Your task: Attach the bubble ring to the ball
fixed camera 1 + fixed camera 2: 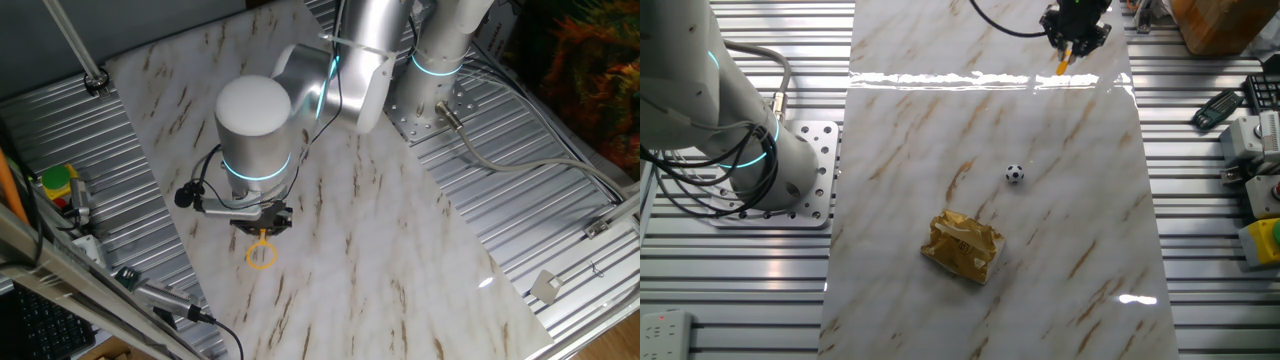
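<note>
**Marble tabletop, ring held at its far edge**

Marble slab [940, 120] carried the scene. The gripper [262, 222] pinched the bubble ring [261, 252] by its handle, hoop hanging downward, long axis near vertical. The ball [1014, 173] sat well apart, mid-slab, near crumpled gold foil [962, 245].

ball [1014, 173] hidden behind the arm in one fixed view, bubble ring [261, 253] hoop (other view) unseen
</note>
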Available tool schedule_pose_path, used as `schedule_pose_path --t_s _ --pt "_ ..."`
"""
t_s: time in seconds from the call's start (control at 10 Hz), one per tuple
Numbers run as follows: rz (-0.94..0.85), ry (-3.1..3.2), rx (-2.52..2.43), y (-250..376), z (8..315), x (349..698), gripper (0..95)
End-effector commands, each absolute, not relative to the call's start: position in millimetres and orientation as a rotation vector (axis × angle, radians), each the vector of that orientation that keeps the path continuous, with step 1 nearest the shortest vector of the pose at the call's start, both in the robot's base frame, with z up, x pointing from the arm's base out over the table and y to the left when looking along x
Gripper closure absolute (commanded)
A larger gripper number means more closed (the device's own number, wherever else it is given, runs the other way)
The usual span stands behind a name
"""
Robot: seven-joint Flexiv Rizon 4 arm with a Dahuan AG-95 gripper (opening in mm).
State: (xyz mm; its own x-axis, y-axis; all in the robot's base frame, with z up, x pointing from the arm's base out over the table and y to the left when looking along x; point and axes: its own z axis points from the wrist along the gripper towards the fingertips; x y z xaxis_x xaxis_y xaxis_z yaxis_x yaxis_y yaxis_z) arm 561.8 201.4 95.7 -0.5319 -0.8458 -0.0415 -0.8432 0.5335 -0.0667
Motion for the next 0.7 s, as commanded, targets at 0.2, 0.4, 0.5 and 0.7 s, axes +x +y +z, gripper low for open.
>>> schedule_pose_path --t_s 0.2,0.4,0.5,0.7 --pt "-0.104 2.732 -1.398 201.4 94.8 562.9 95.0" --pt "-0.1 2.736 -1.387 201.4 94.8 562.9 95.0" --pt "-0.093 2.739 -1.378 201.2 94.9 562.7 95.0" --pt "-0.095 2.73 -1.399 192.0 96.5 555.6 95.0"
